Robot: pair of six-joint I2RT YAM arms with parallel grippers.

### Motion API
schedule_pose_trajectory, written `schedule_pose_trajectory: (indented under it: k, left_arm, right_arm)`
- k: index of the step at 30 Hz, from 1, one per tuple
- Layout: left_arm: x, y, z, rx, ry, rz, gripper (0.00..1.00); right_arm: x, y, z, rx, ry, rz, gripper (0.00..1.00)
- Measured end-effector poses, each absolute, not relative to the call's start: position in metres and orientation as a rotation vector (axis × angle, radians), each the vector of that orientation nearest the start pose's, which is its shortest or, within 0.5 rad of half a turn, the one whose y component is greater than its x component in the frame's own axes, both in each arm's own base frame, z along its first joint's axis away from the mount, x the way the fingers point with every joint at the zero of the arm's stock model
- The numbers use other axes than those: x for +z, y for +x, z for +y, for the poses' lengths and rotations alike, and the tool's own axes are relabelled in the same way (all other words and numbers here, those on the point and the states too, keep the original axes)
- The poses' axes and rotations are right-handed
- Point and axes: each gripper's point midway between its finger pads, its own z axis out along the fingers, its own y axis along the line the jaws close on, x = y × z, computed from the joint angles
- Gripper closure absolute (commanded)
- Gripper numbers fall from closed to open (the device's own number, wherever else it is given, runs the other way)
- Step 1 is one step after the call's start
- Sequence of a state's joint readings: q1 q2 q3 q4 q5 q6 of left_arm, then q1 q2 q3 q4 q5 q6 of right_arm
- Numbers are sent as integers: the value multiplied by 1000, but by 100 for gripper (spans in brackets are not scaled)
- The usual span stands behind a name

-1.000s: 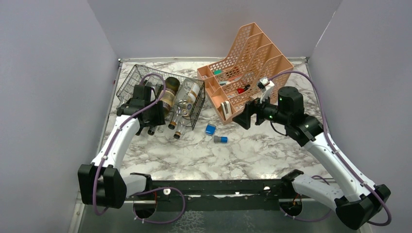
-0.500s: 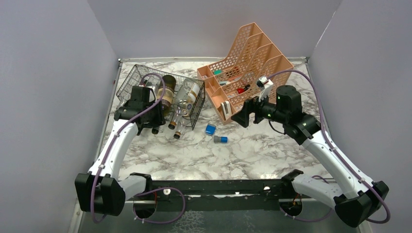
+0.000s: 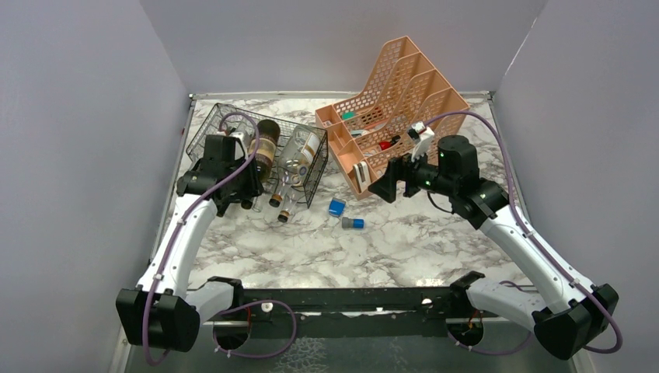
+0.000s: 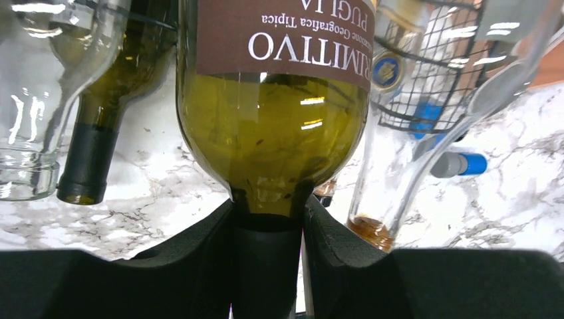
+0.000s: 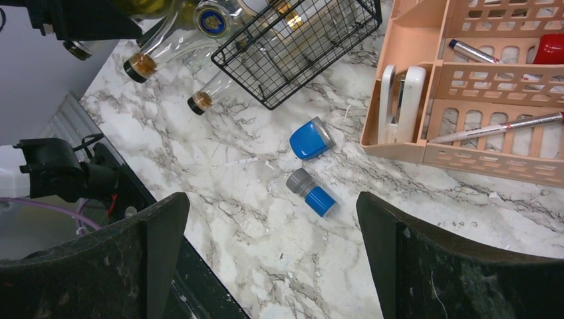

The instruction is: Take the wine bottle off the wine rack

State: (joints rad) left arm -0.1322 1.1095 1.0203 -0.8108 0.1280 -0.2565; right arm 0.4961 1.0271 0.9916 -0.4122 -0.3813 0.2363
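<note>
The black wire wine rack [image 3: 311, 175] stands at the back left of the table with several bottles lying in it, necks toward me. My left gripper [image 3: 245, 200] is at its front. In the left wrist view the left gripper [image 4: 268, 216] is shut on the dark-capped neck of an olive-green wine bottle [image 4: 273, 126] with a brown label, whose body still lies in the wine rack [image 4: 432, 100]. My right gripper [image 3: 386, 186] hangs open above the table in front of the organizer. Nothing is between its fingers in the right wrist view, where the right gripper [image 5: 273, 206] looks down on marble.
A peach organizer [image 3: 396, 101] with pens stands at the back right. A blue cap [image 3: 336, 207] and a grey-blue cylinder [image 3: 353, 223] lie on the marble between the arms. Beside the held bottle lie a dark green bottle [image 4: 100, 126] and clear bottles [image 4: 399, 166].
The left gripper's fingers have shut on the bottle's neck, and the left arm has shifted slightly up. The right arm has hardly moved, still open.
</note>
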Motion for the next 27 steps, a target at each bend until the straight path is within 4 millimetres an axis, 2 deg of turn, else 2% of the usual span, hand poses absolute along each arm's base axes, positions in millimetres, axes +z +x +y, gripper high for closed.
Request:
schedule_pose_trajectory:
  k: [6,12,16,19,27]
  left_arm:
    - [194,269,-73,-366,-110,2422,98]
    - [198,264,-74,-380,-141,2433,100]
    - [209,264,-74,-388,-158,2416,100]
    - [225,267,-75,-399,-169,2378,100]
    - [285,276,-82,-466,-141,2216,100]
  right_arm:
    - [253,250,219,836,-511,2024,0]
    - [253,249,219,843,-501,2029,1]
    - [253,249,219,845,-496,2031,0]
    - [253,249,219,845,-496,2031,0]
    - [252,250,220,849,-488,2041,0]
